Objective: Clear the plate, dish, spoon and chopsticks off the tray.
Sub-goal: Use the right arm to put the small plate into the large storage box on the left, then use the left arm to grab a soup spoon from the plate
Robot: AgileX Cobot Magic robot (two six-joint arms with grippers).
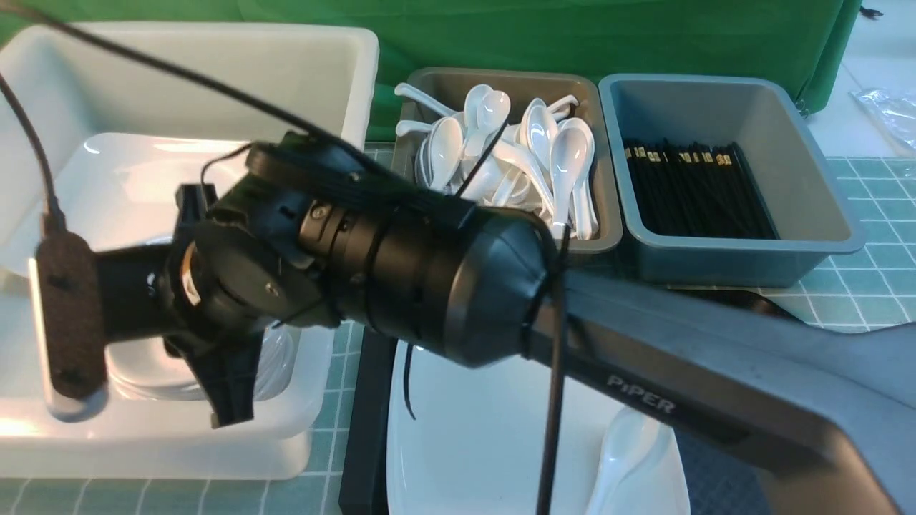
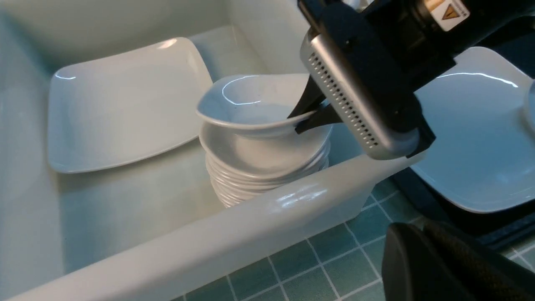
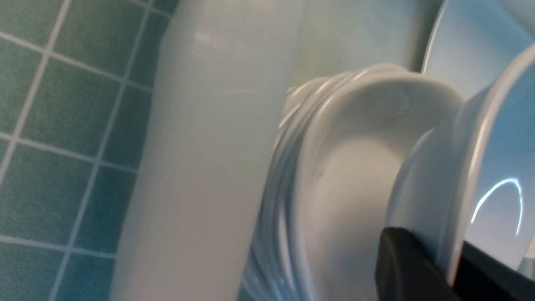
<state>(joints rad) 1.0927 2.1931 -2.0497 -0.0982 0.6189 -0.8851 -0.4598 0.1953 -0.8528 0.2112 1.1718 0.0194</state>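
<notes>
Left wrist view: dish is inside white bin, directly over stack of dishes that stands against the bin's near wall. Dish is tilted a bit, and I can't tell if it touches the top of the stack or sits just off it. Right gripper pinches dish by one rim edge, one finger inside the bowl and one under the rim. Right wrist view agrees: black fingers sit either side of the rim with the stack right behind. Also inside white bin, beside the stack and further from the near wall, is second plate, big, square, on the bin floor. Outside white bin, just beside its wall on the robot's right, is black tray with plate on it. Spoon lies on plate, bowl up, and right arm covers much of the tray. Left gripper shows only as a black bit at the frame corner, outside white bin near its near wall, over green tiled mat, jaws pressed together. To the robot's right of white bin, behind the tray, are spoon bin full of white spoons and, further out, chopstick bin with black chopsticks.
</notes>
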